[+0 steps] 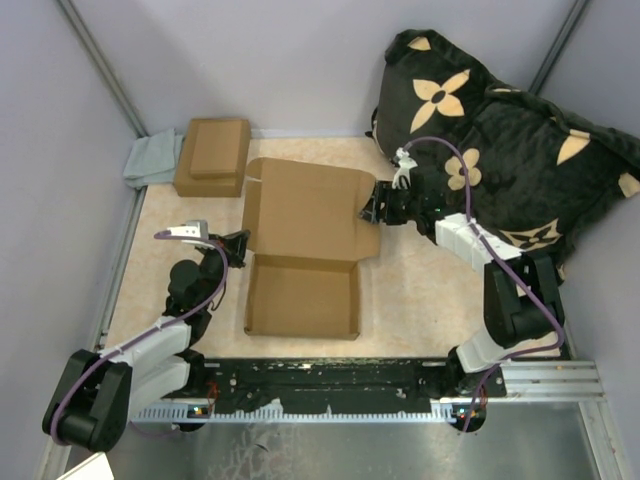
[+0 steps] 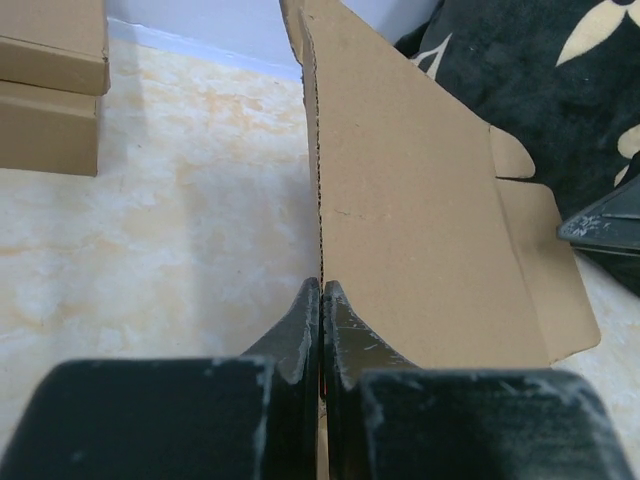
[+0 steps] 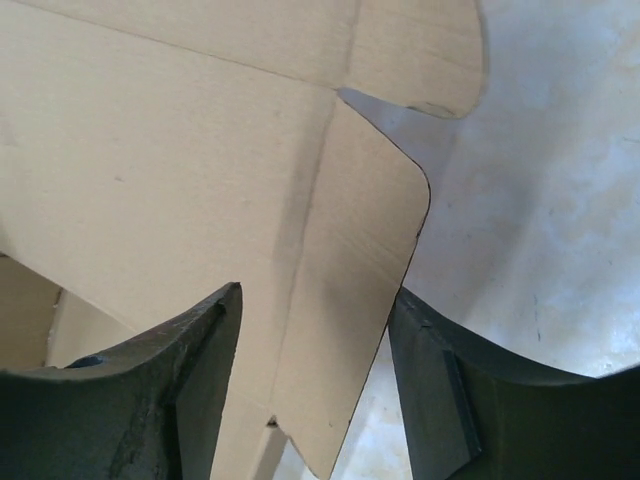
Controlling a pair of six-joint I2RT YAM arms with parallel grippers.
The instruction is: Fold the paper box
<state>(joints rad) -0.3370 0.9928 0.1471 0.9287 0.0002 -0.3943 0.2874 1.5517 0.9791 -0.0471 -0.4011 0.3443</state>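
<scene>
At the middle of the desk (image 1: 420,290) the paper box (image 1: 303,250) lies open, lid toward the far edge — left hand (image 1: 240,246) shut tight at its left edge, right hand (image 1: 372,212) spread around the right flap, which seemingly needs gripping and folding inward next.

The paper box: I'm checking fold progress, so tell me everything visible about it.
The paper box is plain tan-brown, unprinted cardboard lying on the table. Its shallow tray, with the walls up, sits nearer the arms. The open lid panel extends beyond it, with creases and rounded side flaps. The left gripper is shut on the lid's left edge. The right gripper straddles the right side flap, jaws open. The lid is not yet closed.
</scene>
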